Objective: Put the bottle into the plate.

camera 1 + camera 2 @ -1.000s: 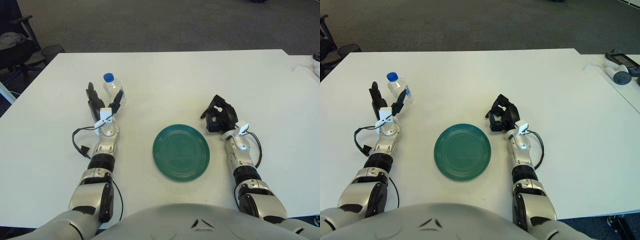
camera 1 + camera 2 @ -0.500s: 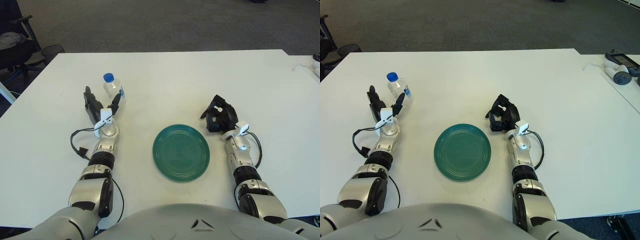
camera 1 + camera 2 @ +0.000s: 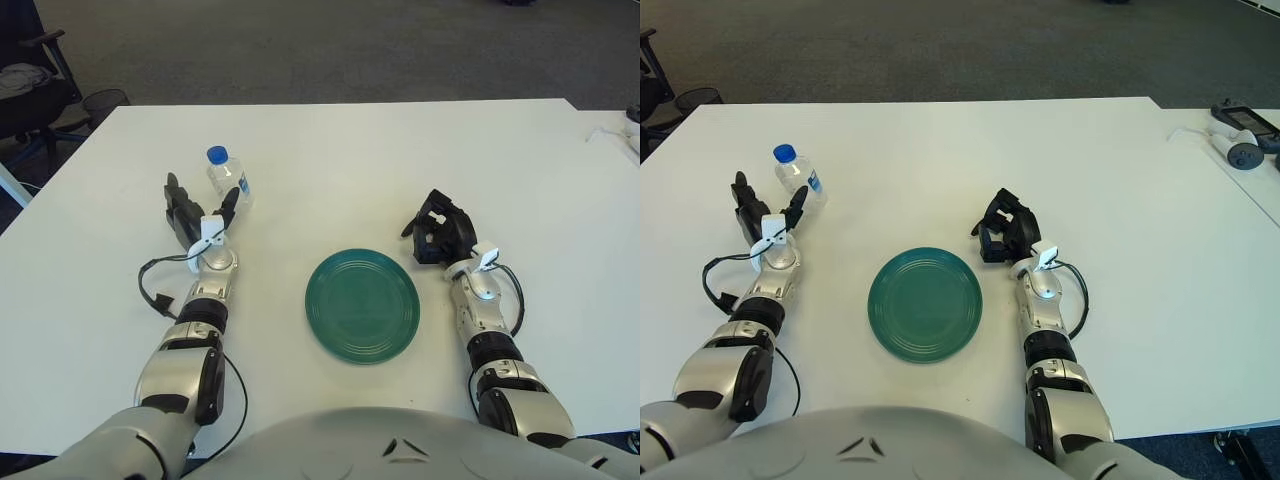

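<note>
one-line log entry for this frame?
left hand: open, just left of the upright clear plastic bottle with blue cap, no grasp | right hand: curled, idle right of the round green plate | plate: empty

The left hand [image 3: 196,212] covers the near lower part of the bottle [image 3: 227,180], whose label is too small to read, and the grey devices [image 3: 1238,135] at the far right edge are too small to identify.
</note>
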Available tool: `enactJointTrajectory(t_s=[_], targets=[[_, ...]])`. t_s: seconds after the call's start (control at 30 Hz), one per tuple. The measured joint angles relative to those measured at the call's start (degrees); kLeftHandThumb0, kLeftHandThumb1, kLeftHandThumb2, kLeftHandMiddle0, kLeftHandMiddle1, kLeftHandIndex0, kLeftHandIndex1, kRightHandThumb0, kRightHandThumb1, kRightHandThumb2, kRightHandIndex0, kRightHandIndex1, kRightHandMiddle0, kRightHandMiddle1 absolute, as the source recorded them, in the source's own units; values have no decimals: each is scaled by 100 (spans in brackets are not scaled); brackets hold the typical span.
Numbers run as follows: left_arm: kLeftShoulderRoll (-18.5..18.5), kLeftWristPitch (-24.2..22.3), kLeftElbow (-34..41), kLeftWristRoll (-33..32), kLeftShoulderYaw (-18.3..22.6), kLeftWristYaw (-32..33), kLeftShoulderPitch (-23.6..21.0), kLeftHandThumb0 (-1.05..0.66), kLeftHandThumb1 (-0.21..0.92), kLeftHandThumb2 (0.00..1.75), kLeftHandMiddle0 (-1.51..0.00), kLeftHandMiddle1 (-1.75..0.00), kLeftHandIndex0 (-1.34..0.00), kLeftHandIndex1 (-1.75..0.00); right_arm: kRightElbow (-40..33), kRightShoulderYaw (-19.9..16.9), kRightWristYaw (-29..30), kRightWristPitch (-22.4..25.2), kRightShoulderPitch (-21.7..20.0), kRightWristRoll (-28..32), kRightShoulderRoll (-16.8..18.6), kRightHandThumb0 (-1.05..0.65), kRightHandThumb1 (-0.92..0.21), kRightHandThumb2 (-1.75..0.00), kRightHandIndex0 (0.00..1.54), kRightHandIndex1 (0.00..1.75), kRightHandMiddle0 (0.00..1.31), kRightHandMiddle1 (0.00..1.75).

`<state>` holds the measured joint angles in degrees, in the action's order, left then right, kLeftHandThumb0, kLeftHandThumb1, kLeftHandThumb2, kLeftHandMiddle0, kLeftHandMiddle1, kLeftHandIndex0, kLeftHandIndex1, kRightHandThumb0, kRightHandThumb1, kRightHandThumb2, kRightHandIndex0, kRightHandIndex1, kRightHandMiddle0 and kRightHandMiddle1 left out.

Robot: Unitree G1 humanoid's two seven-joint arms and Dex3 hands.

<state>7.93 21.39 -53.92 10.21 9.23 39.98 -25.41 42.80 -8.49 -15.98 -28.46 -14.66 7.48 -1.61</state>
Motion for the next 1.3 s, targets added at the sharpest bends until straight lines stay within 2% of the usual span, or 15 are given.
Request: enactJointTrajectory(t_s=[0.2,0.8,1.3], targets=[[7,29,-130,-1,-19,-4,-53,-105,86,6,0,-31,0,-29,-26,5,27,61,3,2,0,0,-11,-141,91,128,64,175],[250,83,-720,0,-172,-353,-274,-105,86,5,0,-48,0,-36,-111,2,27,201,22,37,0,0,-10,-142,89,130,66,175],[342,127,-966,0,-299,-648,-482,-105,87,5,0,-48,0,-37,-162,3,20,267,35,56,1,0,-11,-141,87,131,66,175]])
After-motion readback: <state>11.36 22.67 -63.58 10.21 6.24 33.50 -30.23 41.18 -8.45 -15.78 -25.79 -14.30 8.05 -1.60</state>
